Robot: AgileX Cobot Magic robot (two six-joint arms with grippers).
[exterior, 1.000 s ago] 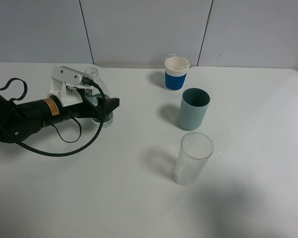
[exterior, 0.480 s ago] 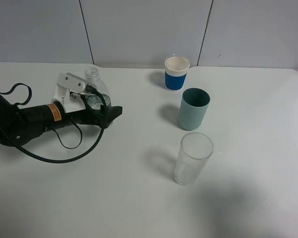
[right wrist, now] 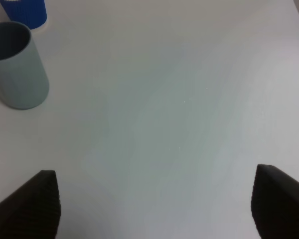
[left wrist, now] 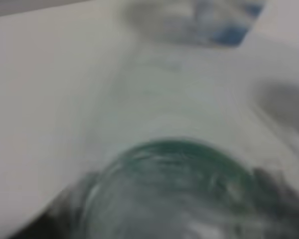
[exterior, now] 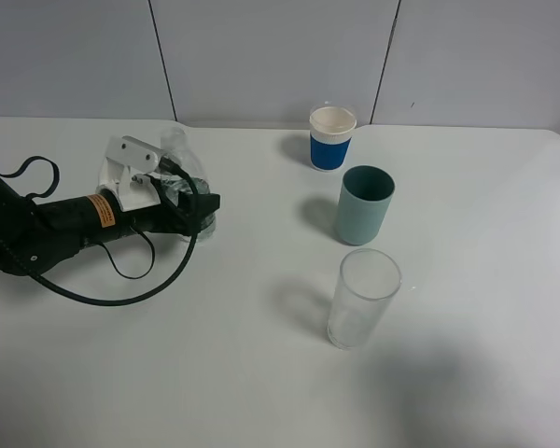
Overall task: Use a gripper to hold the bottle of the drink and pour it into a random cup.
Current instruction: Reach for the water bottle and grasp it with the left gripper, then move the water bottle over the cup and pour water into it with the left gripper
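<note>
On the left side of the high view we see one left hand (exterior: 198, 207), black with white plastic parts, clenched around the one bottle of the drink (exterior: 175, 147). The bottle's clear neck shows above the hand, and the dark fingers cover its lower body, so we cannot tell whether its base touches the tabletop (exterior: 215, 373). A small orange label (exterior: 97, 206) sits on the arm, and one black cable (exterior: 121, 294) loops from it across the tabletop.

Right of centre we count three drinking vessels in a loose line, none touching another. The white cup with a blue band (exterior: 332, 138) is uppermost, the grey-teal cup (exterior: 364, 203) stands just below it, and the clear glass (exterior: 364, 299) is lowest. All three stand upright and well apart from the bottle.

From the left wrist camera the picture is badly blurred. We make out the bottle (left wrist: 179, 164), with its green label, filling the lower part, and a blue-and-white cup at the top.

From the right wrist camera the right hand (right wrist: 159, 204) is released, its two dark fingertips spread wide over bare tabletop and holding nothing. The grey-teal cup (right wrist: 15, 67) and the blue-banded cup (right wrist: 25, 12) sit in the upper left of that frame.
</note>
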